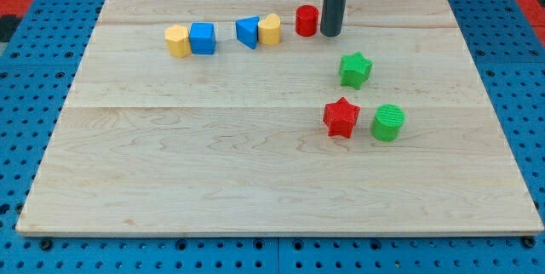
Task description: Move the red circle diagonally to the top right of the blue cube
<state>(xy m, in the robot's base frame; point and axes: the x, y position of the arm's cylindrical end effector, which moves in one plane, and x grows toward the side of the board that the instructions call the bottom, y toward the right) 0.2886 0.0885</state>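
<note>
Your red circle sits near the board's top edge, just right of the yellow heart-like block and blue triangle, well to the right of the blue cube with its yellow neighbour. My tip stands touching or just beside the circle's right flank (a bare rod, so no jaws to open or close), which I judge suits a leftward push. The green star, red star and green cylinder lie lower down, apart from that route.

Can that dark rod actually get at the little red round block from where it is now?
Probably yes. My tip sits right beside the red circle, on the side toward the view's right, with nothing between them. The yellow block lies on the circle's far side.
</note>
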